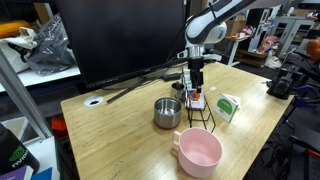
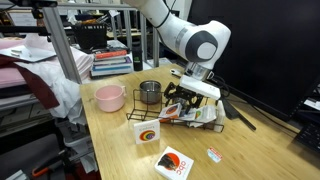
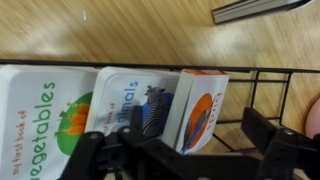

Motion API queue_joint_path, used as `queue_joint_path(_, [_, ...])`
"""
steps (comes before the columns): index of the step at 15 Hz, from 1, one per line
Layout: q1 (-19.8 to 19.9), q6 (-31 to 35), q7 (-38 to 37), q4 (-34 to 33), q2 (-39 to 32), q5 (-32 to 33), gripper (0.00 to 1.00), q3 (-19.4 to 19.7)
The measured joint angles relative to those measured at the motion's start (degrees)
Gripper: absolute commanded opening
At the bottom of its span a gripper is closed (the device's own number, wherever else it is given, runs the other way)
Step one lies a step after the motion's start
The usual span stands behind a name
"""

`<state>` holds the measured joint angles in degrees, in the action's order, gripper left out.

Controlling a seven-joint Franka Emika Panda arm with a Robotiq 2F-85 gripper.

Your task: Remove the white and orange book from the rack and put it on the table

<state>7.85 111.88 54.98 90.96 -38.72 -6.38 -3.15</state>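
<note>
The white and orange book (image 3: pixel 200 108) stands upright at the right end of the row of books in the black wire rack (image 3: pixel 262 72), next to a white and blue animals book (image 3: pixel 130 105). My gripper (image 3: pixel 198 138) is open, with one finger on each side of the white and orange book; a gap shows between the book and the right finger. In both exterior views the gripper (image 1: pixel 197 82) (image 2: pixel 188 97) points down onto the rack (image 1: pixel 203 112) (image 2: pixel 172 110). The book's orange patch (image 1: pixel 196 100) shows below the fingers. The rack stands on the light wooden table (image 1: pixel 120 140) (image 2: pixel 240 150) (image 3: pixel 120 30).
A vegetables book (image 3: pixel 40 120) lies left of the animals book. A steel pot (image 1: pixel 167 112) (image 2: pixel 149 93), a pink bowl (image 1: pixel 198 152) (image 2: pixel 110 97) and a white and green book (image 1: pixel 229 106) stand near the rack. Two small white items with orange marks (image 2: pixel 150 133) (image 2: pixel 175 163) sit nearby.
</note>
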Motion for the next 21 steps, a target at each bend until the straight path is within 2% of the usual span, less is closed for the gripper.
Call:
queue_joint_path(12, [0.2, -2.9, 1.2, -1.0, -1.2, 0.0, 0.98, -0.5])
queue_joint_path(14, [0.3, -3.5, 1.4, -1.0, -1.3, 0.0, 0.91, -0.5])
queue_joint_path(16, [0.5, -4.0, 1.6, -1.0, -1.3, 0.0, 0.66, -0.5])
queue_joint_path(17, [0.6, -4.1, 1.6, -1.0, -1.3, 0.0, 0.65, -0.5])
queue_joint_path(21, [0.6, -4.1, 1.6, -1.0, -1.5, -0.2, 0.37, -0.6])
